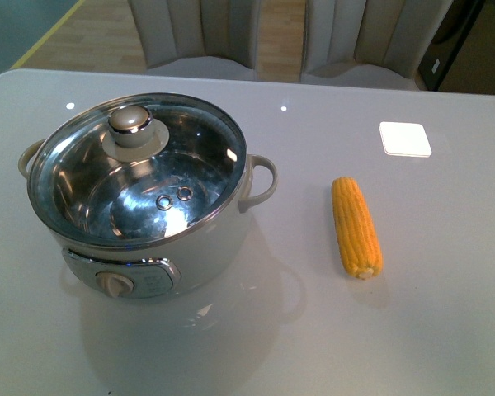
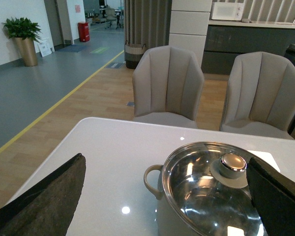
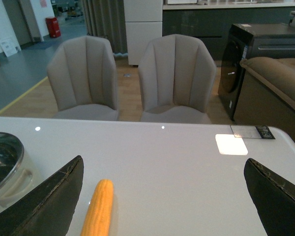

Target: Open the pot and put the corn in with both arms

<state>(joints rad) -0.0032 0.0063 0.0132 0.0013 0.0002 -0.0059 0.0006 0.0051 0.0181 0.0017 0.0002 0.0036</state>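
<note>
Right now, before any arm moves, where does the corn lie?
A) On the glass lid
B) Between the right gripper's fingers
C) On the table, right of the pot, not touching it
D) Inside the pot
C: in the front view the corn lies on the table, right of the pot, with bare table between them.

Both end effectors (image 2: 165, 164) (image 3: 162, 162) spread wide, empty

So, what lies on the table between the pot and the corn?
Nothing: the front view shows only bare table between the pot and the corn.
</note>
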